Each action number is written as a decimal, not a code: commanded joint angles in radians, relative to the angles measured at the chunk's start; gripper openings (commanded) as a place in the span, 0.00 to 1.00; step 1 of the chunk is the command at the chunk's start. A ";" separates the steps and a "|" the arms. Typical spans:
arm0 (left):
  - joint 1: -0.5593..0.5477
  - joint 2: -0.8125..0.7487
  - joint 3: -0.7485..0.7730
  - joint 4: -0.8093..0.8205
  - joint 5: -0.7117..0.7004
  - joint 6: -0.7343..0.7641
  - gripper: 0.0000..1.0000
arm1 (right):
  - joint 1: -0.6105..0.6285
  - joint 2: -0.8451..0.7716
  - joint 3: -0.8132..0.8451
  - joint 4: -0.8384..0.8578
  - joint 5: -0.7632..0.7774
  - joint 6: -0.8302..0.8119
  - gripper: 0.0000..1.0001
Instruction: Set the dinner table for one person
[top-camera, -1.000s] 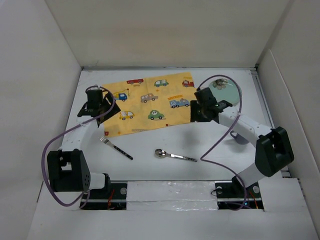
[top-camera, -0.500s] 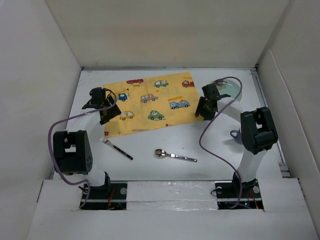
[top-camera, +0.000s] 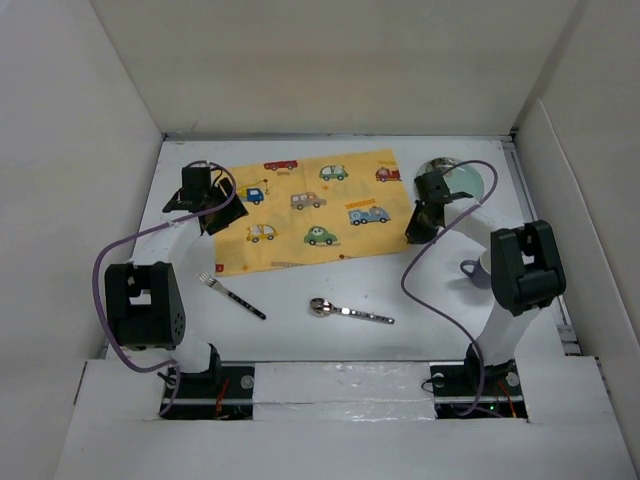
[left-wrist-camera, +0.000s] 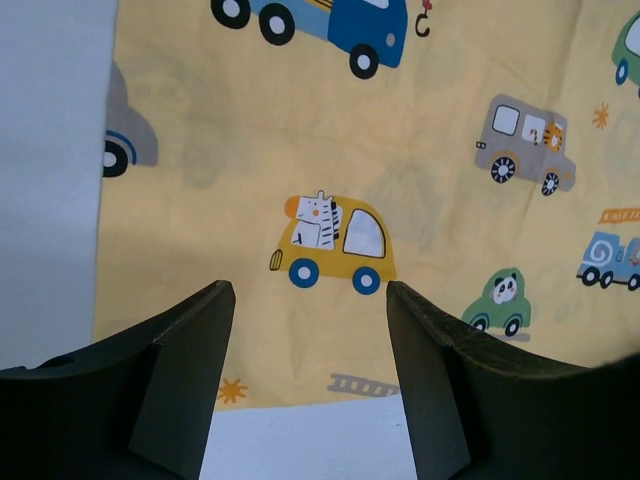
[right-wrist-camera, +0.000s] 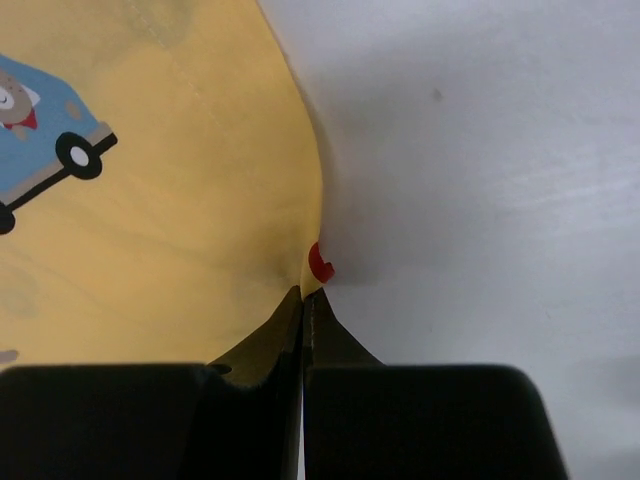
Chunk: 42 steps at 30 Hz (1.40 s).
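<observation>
A yellow placemat (top-camera: 315, 208) printed with cartoon vehicles lies on the white dinner table (top-camera: 330, 290). My right gripper (top-camera: 417, 226) is shut on the placemat's right edge; in the right wrist view the edge (right-wrist-camera: 312, 268) is pinched up between the closed fingertips. My left gripper (top-camera: 212, 215) is open over the placemat's left part, and in the left wrist view its fingers (left-wrist-camera: 180, 345) stand wide apart above the near edge of the placemat (left-wrist-camera: 330, 150), holding nothing. A fork (top-camera: 230, 294) and a spoon (top-camera: 348, 312) lie on the table nearer the arms.
A round plate (top-camera: 465, 180) lies at the back right, partly behind the right arm. A lilac cup (top-camera: 478, 270) stands at the right beside the right arm. White panels wall the table on the left, back and right.
The right gripper has pulled the placemat's right edge to the right, and the whole placemat has shifted right. The left gripper has moved slightly back and stays open.
</observation>
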 joint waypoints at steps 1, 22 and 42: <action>-0.001 -0.056 0.025 0.002 0.028 0.006 0.59 | -0.006 -0.128 -0.072 -0.025 0.016 0.003 0.00; -0.001 -0.127 0.012 -0.040 0.092 -0.013 0.55 | -0.058 -0.276 0.045 -0.135 -0.038 -0.022 0.64; -0.039 -0.167 -0.087 0.126 0.358 -0.063 0.28 | -0.514 0.215 0.398 -0.037 -0.174 0.122 0.57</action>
